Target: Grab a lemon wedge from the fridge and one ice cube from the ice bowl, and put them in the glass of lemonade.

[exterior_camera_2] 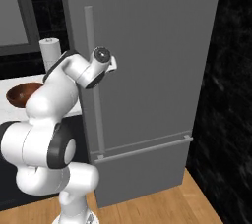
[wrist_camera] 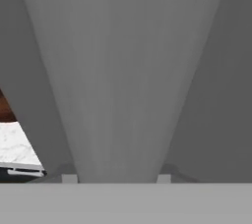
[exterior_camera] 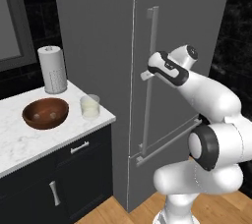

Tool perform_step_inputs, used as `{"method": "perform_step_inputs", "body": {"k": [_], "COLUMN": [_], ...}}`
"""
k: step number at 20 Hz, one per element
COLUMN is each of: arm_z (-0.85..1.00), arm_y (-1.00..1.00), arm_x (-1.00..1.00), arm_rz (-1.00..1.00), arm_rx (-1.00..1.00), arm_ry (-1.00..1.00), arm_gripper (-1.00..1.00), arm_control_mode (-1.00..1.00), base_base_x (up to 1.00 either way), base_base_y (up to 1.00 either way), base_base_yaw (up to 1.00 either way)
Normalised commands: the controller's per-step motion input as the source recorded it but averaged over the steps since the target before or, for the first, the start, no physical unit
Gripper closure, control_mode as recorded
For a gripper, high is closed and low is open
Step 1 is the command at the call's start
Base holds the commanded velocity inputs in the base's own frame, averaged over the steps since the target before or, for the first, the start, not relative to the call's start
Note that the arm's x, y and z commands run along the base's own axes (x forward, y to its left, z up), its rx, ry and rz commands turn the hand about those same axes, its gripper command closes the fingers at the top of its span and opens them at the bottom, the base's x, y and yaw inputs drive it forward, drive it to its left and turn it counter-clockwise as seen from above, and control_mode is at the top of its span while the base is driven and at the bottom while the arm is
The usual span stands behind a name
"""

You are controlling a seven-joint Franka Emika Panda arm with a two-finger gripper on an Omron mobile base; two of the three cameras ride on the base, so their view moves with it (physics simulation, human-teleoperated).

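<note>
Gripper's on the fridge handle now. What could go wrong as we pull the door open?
1. The gripper meets the handle near its middle; a loose grip might slip off.
2. The fridge door seems hinged away from the counter, so it may swing toward the arm.

A home kitchen: a tall grey fridge (exterior_camera: 98, 46) with a long bar handle (exterior_camera: 149, 75) stands beside a marble counter (exterior_camera: 29, 142) over dark cabinets (exterior_camera: 64, 183); a paper-towel roll (exterior_camera: 52, 69) stands on that counter.
</note>
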Motion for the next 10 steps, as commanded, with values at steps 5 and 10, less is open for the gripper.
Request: {"method": "perform_step_inputs", "body": {"k": [5,10], "arm_z": [0.0,0.0], "arm_y": [-0.97,-1.0], "arm_x": [-0.13,-0.34], "arm_rz": [0.0,0.0], "arm_rx": [0.0,0.02], "arm_ry": [-0.03,0.0], "arm_gripper": [1.0,1.0], "arm_control_mode": [-1.0,-1.0], "base_base_x": [0.0,0.0], "base_base_y": [0.0,0.0], "base_base_yaw": [0.0,0.0]}}
